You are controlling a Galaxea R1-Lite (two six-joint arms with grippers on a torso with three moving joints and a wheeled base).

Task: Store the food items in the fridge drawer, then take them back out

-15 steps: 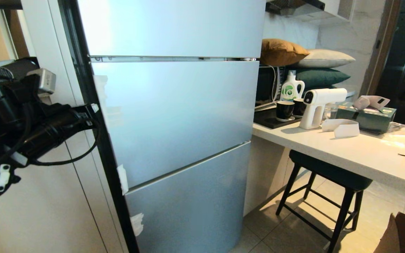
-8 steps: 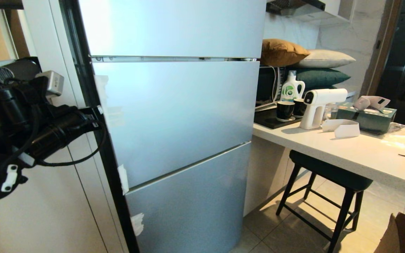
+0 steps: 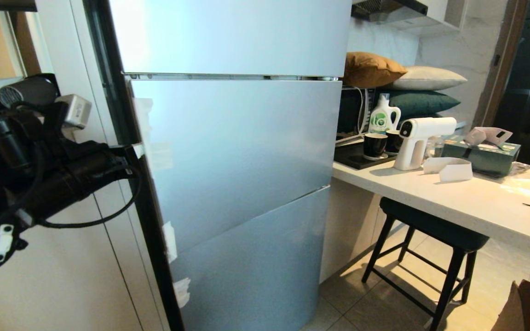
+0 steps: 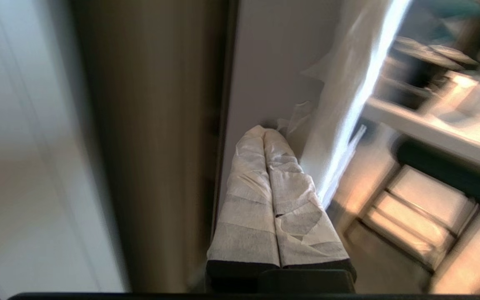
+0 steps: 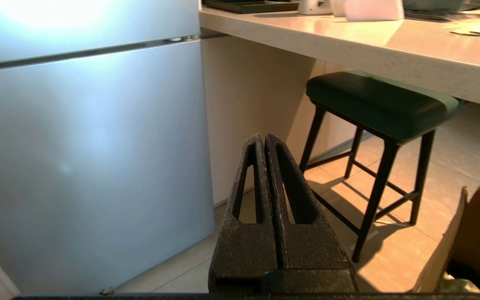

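Observation:
The fridge [image 3: 237, 156] stands with its middle door slightly ajar and its other silver doors shut, so the fridge drawer and the food items are hidden. My left gripper [image 3: 130, 150] is at the left side edge of the middle door. In the left wrist view its tape-wrapped fingers [image 4: 261, 175] are pressed together, shut on nothing, with the tips of the left gripper [image 4: 263, 130] against the door's pale side edge. My right gripper [image 5: 263, 136] hangs low and shut, empty, facing the lower door [image 5: 86, 158] and the stool.
A white cabinet panel [image 3: 62, 276] flanks the fridge on the left. To the right runs a white counter [image 3: 467, 202] carrying cups, a white spray gun [image 3: 414, 138] and a tissue box, with a dark stool [image 3: 430, 230] under it. A cardboard box [image 3: 529, 308] sits on the floor.
My left arm has swung right and slightly down, bringing its shut fingertips onto the middle door's left edge. The fridge's left edge sits slightly further right in view. The right arm is still.

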